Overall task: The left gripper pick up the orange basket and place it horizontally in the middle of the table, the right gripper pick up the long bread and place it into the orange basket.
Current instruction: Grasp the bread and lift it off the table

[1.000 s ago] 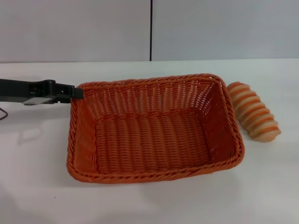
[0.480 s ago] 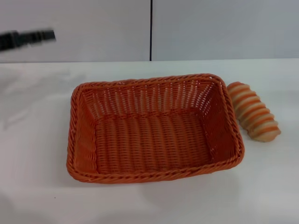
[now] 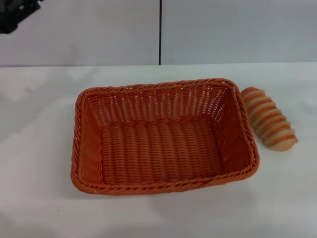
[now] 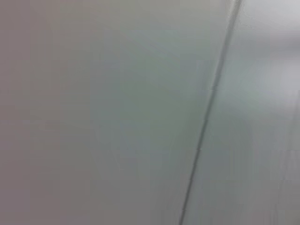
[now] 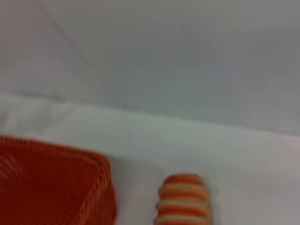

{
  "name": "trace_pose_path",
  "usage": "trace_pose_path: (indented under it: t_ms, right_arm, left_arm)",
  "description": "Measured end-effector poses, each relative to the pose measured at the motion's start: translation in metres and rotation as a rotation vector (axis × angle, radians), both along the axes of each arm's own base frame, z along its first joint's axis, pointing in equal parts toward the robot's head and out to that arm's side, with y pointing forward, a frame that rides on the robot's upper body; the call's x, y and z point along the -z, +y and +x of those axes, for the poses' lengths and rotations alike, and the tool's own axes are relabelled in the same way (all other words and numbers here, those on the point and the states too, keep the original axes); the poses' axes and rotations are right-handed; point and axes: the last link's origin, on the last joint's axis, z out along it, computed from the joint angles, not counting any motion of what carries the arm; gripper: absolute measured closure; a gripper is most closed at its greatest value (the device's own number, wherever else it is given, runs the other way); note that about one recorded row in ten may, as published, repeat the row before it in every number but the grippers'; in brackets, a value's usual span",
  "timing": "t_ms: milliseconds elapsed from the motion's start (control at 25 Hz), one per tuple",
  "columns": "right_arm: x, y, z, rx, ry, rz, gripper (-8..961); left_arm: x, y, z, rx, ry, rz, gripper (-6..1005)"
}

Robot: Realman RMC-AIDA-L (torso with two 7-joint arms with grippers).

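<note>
The tabletop [image 3: 44,208] is plain white, and its near edge lies below the head view. Nearest on it stands the orange basket [image 3: 163,136], upright with its opening upward and its long sides running across the tabletop, roughly midway between the left and right edges. The near braided rim sits closer to the front edge, and the far rim lies close to the tabletop's far edge. Nothing lies inside the basket; only its woven floor and sloping walls show.

Just beside the basket's right end, on the side toward the tabletop's right edge, lies the long bread [image 3: 269,118]. It rests flat on the tabletop with its striped, ridged top upward, its length running from near to far and slanting a little. Its far end comes very close to the basket's far right corner, though whether the two touch cannot be told. The right wrist view shows the same pair low down: a corner of the orange basket [image 5: 56,183] and one end of the long bread [image 5: 183,199], with a strip of white tabletop between them.

Farthest off, at the top left corner of the head view, a dark piece of the left claw [image 3: 17,12] hangs high above the far left of the tabletop, well apart from the basket. Whether it is wide or narrow cannot be told. The right claw does not show in any view.
</note>
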Motion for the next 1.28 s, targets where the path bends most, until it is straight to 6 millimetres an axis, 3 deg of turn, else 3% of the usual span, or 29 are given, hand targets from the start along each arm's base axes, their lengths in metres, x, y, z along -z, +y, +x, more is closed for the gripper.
trace_pose_path:
  t_ms: [280, 680, 880, 1280]
  right_arm:
    - [0.036, 0.024, -0.029, -0.015, -0.158, -0.162, 313]
    - [0.086, 0.028, -0.034, -0.016, -0.266, -0.249, 320]
    - [0.099, 0.028, -0.037, -0.024, -0.268, -0.258, 324]
    - [0.107, 0.030, -0.035, -0.010, -0.301, -0.267, 331]
  left_arm:
    - [0.010, -0.012, 0.006, 0.122, -0.026, 0.080, 352]
    - [0.036, -0.026, 0.009, 0.212, -0.078, 0.156, 352]
    - [0.038, -0.026, 0.010, 0.214, -0.091, 0.152, 352]
    - [0.037, -0.031, 0.008, 0.210, -0.128, 0.167, 352]
